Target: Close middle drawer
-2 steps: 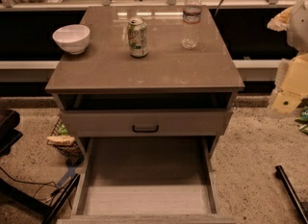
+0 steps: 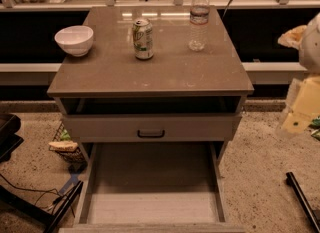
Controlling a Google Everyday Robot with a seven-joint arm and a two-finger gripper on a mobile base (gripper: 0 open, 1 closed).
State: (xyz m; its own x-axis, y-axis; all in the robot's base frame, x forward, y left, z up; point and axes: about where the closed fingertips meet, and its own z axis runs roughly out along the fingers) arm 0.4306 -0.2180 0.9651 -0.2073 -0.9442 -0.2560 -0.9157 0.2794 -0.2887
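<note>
The middle drawer is pulled far out of the grey-wood cabinet toward me. Its long plain tray is bare, and its front lies at the bottom edge of the view, with its handle out of view. Above it, the uppermost drawer front with a small black handle stands slightly out, with a dark gap over it. The lowest drawer is hidden beneath the open tray. My gripper is a blurred white and yellow shape at the right edge, apart from the cabinet and higher than the cabinet top.
On the cabinet top stand a white bowl, a green can and a water bottle. A small wire basket sits on the floor to the left. Black bars lie at the lower left and lower right.
The gripper at the right edge has shifted slightly downward. The drawers and the items on the cabinet top have not moved.
</note>
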